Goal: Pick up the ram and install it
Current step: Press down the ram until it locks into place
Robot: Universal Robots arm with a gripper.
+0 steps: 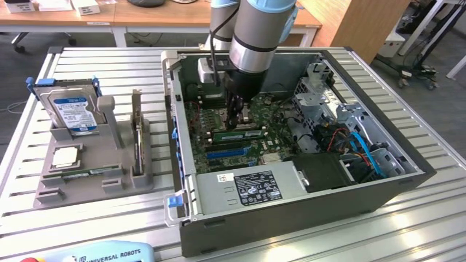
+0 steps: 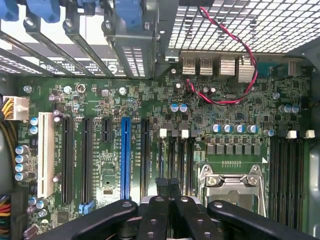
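Claw point(image 2: 167, 186): I read the fingers as pressed together, low over the motherboard point(image 2: 100, 165), nothing visibly pinched.
Ram point(image 1: 234, 132): green stick lying in a slot just below the claw.
Handling: I judge it light, stiff, fragile; hold by long edges.
Case point(image 1: 291, 218): grey sheet metal on the slatted surface point(image 1: 109, 218).

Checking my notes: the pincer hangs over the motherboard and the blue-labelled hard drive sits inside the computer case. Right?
No. The exterior view shows the hard drive standing in the gray holder outside the computer case. The pincer does hang over the motherboard.
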